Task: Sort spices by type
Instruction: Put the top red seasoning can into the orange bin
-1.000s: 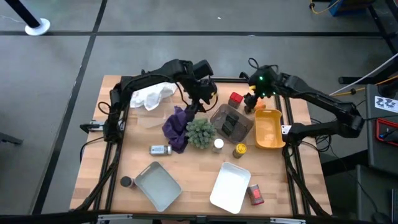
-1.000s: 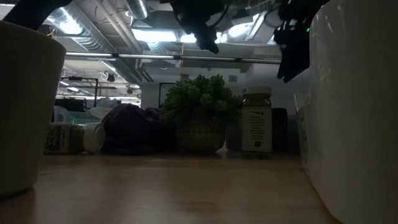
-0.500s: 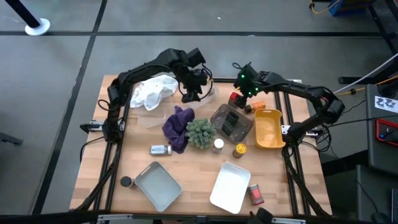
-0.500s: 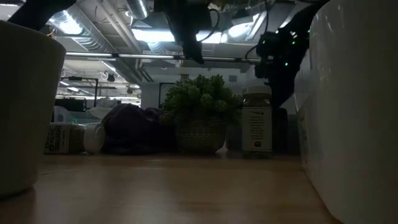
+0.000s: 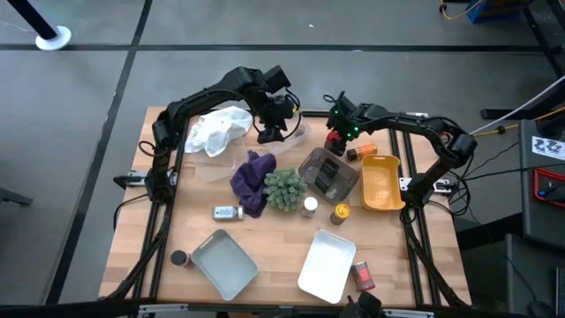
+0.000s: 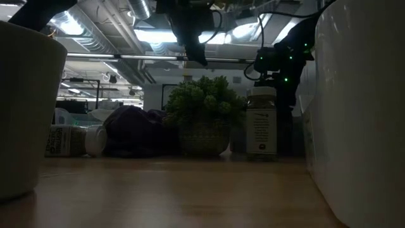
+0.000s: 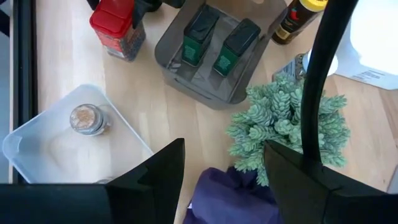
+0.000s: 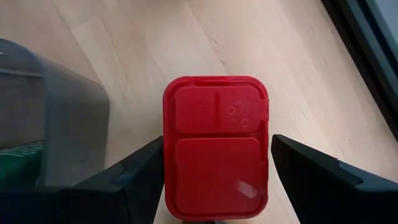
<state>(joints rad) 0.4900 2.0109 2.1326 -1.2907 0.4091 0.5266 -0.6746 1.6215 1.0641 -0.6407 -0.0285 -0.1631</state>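
A red spice tin [image 8: 216, 146] stands upright on the table near the far edge [image 5: 334, 141]. My right gripper [image 8: 217, 149] is open just above it, pointing steeply down, with one finger on either side of its lid. My left gripper [image 7: 221, 180] is open and holds nothing; it hangs high over the far middle of the table [image 5: 269, 135]. Below it a brown-capped jar [image 7: 87, 118] stands in a clear tray [image 7: 37, 149]. Two dark green tins [image 7: 211, 43] lie in a grey tray [image 5: 328, 174].
A spiky plant [image 5: 284, 188] and a purple cloth [image 5: 252, 181] sit mid-table, with a white cloth [image 5: 216, 131] at the far left. A yellow tray [image 5: 381, 183] is at the right and a grey and a white tray [image 5: 222, 263] [image 5: 327, 263] are near the front. Loose jars [image 5: 227, 212] [image 5: 310, 205] [image 5: 341, 212] [image 5: 180, 259] and a red tin [image 5: 362, 276] lie around.
My right gripper has come down and toward the table's left until it is over the red tin, and its jaws have stayed open. My left gripper has swung a little toward the far edge and then kept still.
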